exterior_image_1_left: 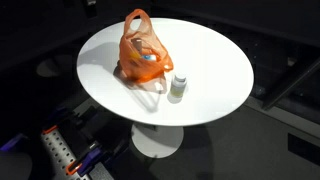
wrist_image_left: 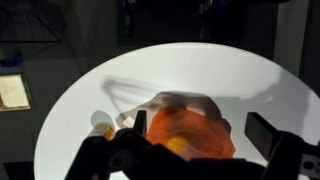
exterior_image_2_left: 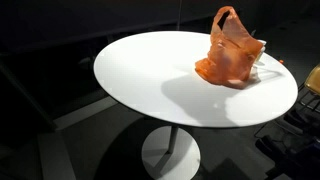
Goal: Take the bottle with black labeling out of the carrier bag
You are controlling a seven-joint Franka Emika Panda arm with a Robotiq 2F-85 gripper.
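An orange carrier bag (exterior_image_1_left: 143, 55) stands on the round white table (exterior_image_1_left: 205, 60); it shows in both exterior views (exterior_image_2_left: 232, 52). Something pale blue and white (exterior_image_1_left: 151, 58) shows through the bag's side; I cannot make out its label. A small bottle (exterior_image_1_left: 178, 87) with a white cap stands on the table beside the bag, and it also shows in the wrist view (wrist_image_left: 101, 122). In the wrist view my gripper (wrist_image_left: 200, 128) is open above the bag (wrist_image_left: 185, 135), one finger on each side of it. The gripper is only just seen at the top edge of the first exterior view.
The table (exterior_image_2_left: 150, 80) stands on a single white pedestal (exterior_image_1_left: 158, 140) in a dark room. Dark equipment with coloured parts (exterior_image_1_left: 65, 155) sits below the table's edge.
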